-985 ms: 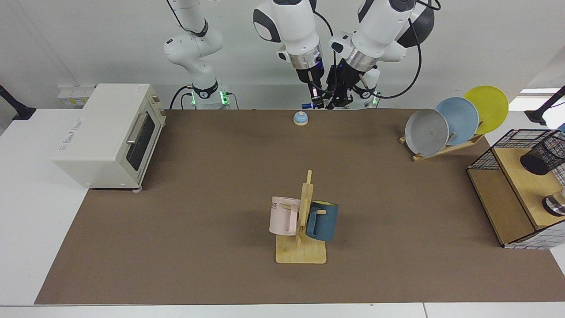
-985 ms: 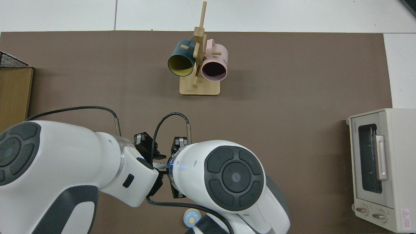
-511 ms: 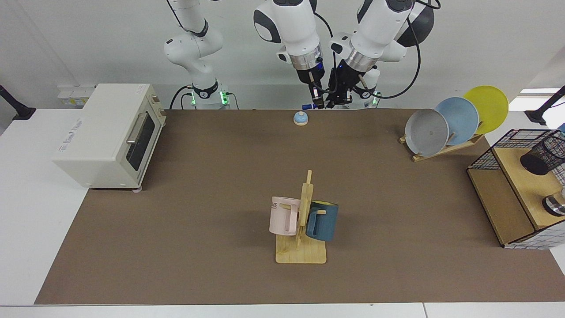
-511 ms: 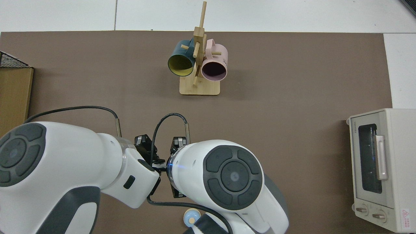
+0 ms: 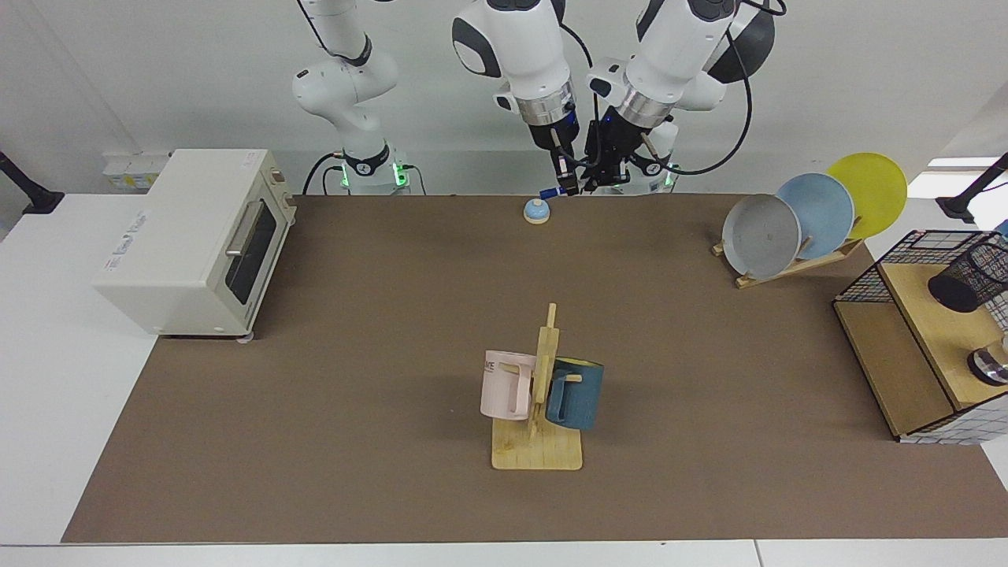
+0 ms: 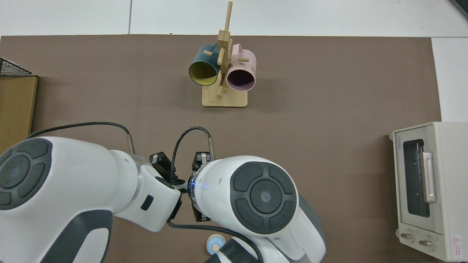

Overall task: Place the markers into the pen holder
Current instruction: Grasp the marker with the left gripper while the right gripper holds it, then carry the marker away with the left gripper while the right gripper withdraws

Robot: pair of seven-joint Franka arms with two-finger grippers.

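Appears to pinch the thin white-barrelled, blue-ended marker pen between the fingers of the right gripper, blue end poking out just beside them, clear of the brown surface. Has brought the left gripper in closer over the last second, nearly touching. Looks like a handover toward the small black wire-mesh pen holder, well away from the fingers on a wooden shelf, cut off at the view's edge. Cannot tell the left gripper's grip; from above, hides both behind the arms' bulk.
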